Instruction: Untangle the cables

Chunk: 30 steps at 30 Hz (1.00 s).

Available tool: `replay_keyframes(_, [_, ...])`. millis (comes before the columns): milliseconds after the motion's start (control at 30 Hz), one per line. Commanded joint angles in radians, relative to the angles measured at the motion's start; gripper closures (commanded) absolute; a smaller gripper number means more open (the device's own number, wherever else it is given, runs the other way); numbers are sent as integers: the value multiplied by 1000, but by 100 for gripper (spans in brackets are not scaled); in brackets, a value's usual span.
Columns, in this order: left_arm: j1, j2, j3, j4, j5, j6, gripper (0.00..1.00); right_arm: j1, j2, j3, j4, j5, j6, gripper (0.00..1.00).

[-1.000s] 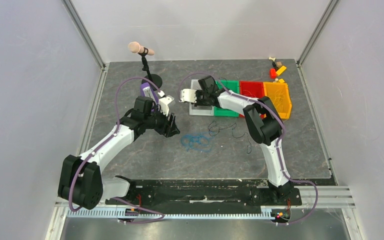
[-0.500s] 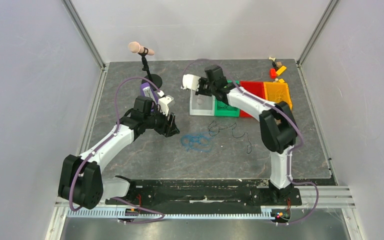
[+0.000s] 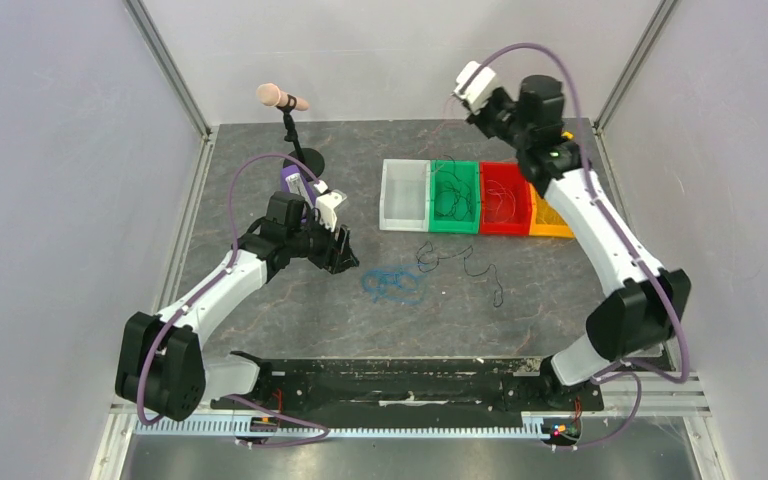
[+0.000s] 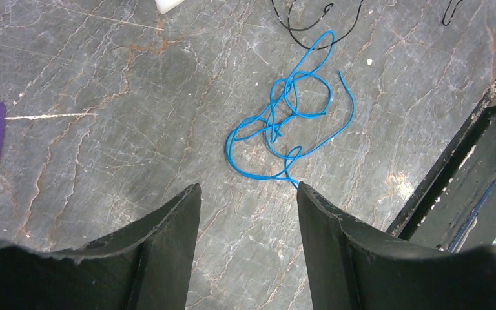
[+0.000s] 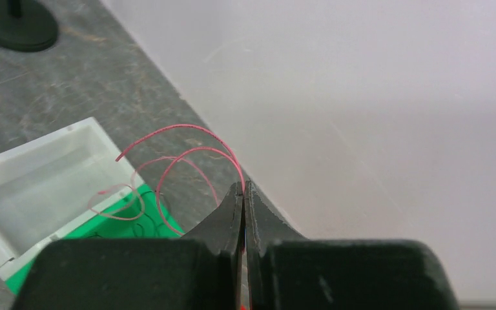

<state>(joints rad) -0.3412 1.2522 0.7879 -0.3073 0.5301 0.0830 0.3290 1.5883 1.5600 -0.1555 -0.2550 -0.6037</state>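
Top external: left arm is reaching in from the left side of the bench [image 3: 260,310], with bare surface on its near side. Microphone stand [image 3: 295,130] is standing just behind it near the far-left corner, so room is getting tight there.

Left end effector [image 3: 345,250] is hanging with jaws apart and nothing between them. Left wrist is showing the same end effector [image 4: 248,194] above bare stone, short of the blue cable [image 4: 284,123].

Blue cable [image 3: 392,284] is lying in a loose knot mid-bench with open space around it, and the black rail [image 4: 465,168] at the near edge is running close on one side. Black cable [image 3: 460,262] is lying just beside it to the right; can't tell if they are touching.

White bin [image 3: 404,195], green bin [image 3: 455,195], red bin [image 3: 505,198] and orange bin [image 3: 550,225] are sitting edge to edge in a row behind the cables.

Right end effector [image 3: 478,108] is hanging high over the far edge, close to the back wall [image 3: 390,60]. Right wrist is showing its end effector [image 5: 243,187] clamped on the red cable [image 5: 181,139], whose loops are dangling free in the air above the white bin [image 5: 39,174] and green bin [image 5: 161,226].
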Motion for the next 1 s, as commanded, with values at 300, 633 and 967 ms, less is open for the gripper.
replay_keyframes(300, [7,8,18,44,14,-65,37,-174,-154,-91,-7,-108,103,100])
replay_keyframes(633, [8,3,21,35,15,-65,37,-229,-146,-314,11,-97,39,100])
replay_keyframes(967, [8,14,15,25,50,-50,36,-245,-38,-466,43,-58,2,100])
